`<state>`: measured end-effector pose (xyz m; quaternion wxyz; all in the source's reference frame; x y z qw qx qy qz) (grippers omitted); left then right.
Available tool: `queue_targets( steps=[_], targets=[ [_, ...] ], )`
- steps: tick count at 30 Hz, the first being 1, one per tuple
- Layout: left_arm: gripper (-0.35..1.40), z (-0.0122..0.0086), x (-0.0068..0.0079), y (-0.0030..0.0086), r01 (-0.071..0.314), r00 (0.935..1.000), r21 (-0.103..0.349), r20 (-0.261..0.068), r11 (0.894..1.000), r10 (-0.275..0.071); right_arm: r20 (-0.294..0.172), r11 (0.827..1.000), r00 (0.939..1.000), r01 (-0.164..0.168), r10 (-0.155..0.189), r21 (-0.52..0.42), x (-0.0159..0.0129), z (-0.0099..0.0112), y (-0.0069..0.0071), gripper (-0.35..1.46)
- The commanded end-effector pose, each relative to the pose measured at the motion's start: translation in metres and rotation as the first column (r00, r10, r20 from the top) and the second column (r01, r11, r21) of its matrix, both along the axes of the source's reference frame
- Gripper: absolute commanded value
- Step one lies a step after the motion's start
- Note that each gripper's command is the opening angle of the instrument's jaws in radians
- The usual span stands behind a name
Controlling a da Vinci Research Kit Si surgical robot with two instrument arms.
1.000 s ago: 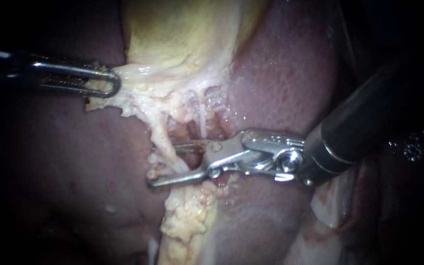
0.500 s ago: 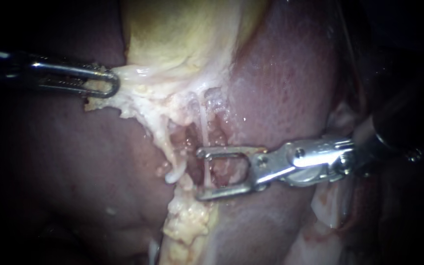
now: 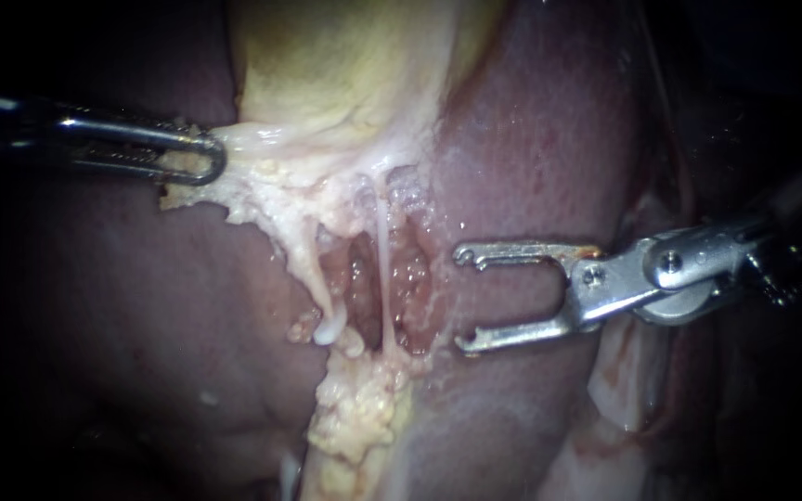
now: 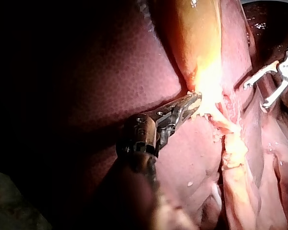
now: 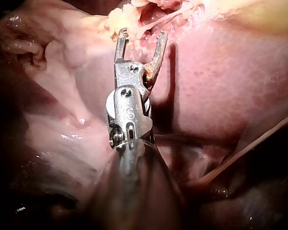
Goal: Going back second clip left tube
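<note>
The slim steel right instrument (image 3: 464,299) had drawn back from the pale, stringy left tube (image 3: 311,274). It stood well apart to that tube's right, over the glossy maroon liver (image 3: 531,158), its hooked tool gaping wide and empty, so the retreat looked nearly done. The dark-shafted left instrument (image 3: 192,156) kept its tool clamped on waxy, yellowish gallbladder tissue (image 3: 262,148) above the tube.

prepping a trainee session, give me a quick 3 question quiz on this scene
1. True or false: the right instrument has its jaws shut.
2. The left instrument grips: A) a clip B) pale tissue under the gallbladder C) a swab.
3. Fill in: the right instrument's jaws lie over the ____.
Key: 1 false; 2 B; 3 liver.
</note>
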<state>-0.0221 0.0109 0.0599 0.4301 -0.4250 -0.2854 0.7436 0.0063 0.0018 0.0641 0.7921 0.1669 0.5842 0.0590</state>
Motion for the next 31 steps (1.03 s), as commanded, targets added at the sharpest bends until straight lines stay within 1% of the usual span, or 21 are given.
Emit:
queue_targets(
  steps=[1, 5, 9, 13, 16, 20, 23, 31],
  targets=[
    [-0.35, 0.0001, -0.0001, 0.0, 0.001, 1.0, 0.0, -0.001, 1.0, -0.001, 0.0, 1.0, 1.0, 0.001, -0.001, -0.003, 0.0, 0.0, 0.0, 0.5],
    [-0.35, 0.0006, -0.0006, -0.0004, -0.003, 1.0, -0.001, 0.001, 1.0, 0.003, -0.002, 1.0, 1.0, 0.005, -0.005, -0.014, -0.0002, 0.0001, 0.0, 0.5],
    [-0.35, 0.0016, -0.0016, -0.0006, -0.007, 1.0, -0.001, 0.004, 1.0, 0.007, -0.002, 1.0, 1.0, 0.005, -0.005, -0.014, -0.0004, 0.0, 0.0, 0.5],
    [-0.35, 0.0028, -0.0028, -0.0007, -0.015, 0.9999, 0.0, -0.002, 1.0, 0.015, -0.002, 1.0, 1.0, 0.005, -0.005, -0.014, -0.0006, 0.0, 0.0001, 0.5],
    [-0.35, 0.0038, -0.0039, -0.0007, -0.023, 0.9997, 0.002, 0.0, 1.0, 0.023, -0.002, 1.0, 1.0, 0.005, -0.005, -0.013, -0.0006, 0.0, 0.0001, 0.5],
    [-0.35, 0.005, -0.0051, -0.0012, -0.036, 0.9993, 0.003, 0.001, 0.999, 0.036, -0.002, 1.0, 1.0, 0.005, -0.005, -0.013, -0.0007, 0.0, 0.0002, 0.5],
    [-0.35, 0.0053, -0.0055, -0.0013, -0.04, 0.9992, 0.003, -0.001, 0.999, 0.04, -0.003, 1.0, 1.0, 0.007, -0.007, -0.018, -0.0007, -0.0001, 0.0002, 0.5],
    [-0.35, 0.0053, -0.0054, -0.0013, -0.04, 0.9992, 0.003, 0.0, 0.999, 0.04, -0.003, 1.0, 1.0, 0.007, -0.007, -0.018, -0.0006, -0.0002, 0.0002, 0.5]
  ],
)
